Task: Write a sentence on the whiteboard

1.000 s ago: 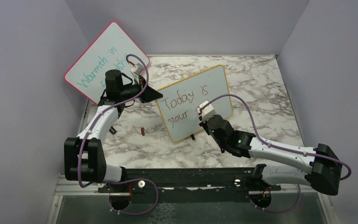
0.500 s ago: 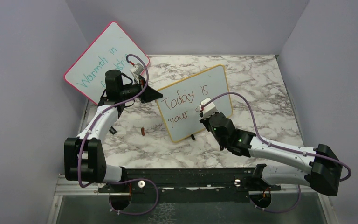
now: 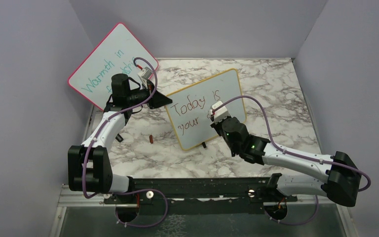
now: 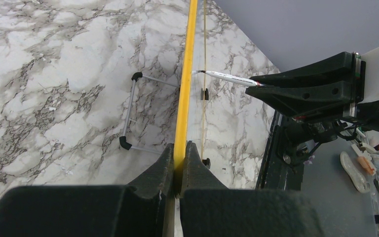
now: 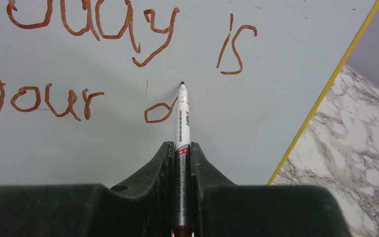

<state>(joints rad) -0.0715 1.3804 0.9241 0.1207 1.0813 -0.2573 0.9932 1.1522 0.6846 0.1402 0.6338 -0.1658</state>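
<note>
My left fingers [image 4: 162, 167]: clamp yellow-framed rectangular whiteboard [image 4: 182, 74] edge, steadying it.
My right fingers [image 5: 159, 165]: pinch slim white marker [image 5: 183, 118], tip ahead at red-brown sentence [image 5: 79, 101].

A white whiteboard [image 3: 192, 118] framed in yellow carries red-brown lettering [image 5: 85, 103]. The marker [image 5: 183, 118] is white with a black tip. The table [image 3: 281, 94] is white marble, grey-veined.

The bench [image 3: 276, 84] is overlooked from high behind. The whiteboard [image 3: 227, 89], shared by all views, is seen edge-on from the left end effector [image 4: 180, 145] and face-on, close, from the right end effector [image 5: 181, 144].
</note>
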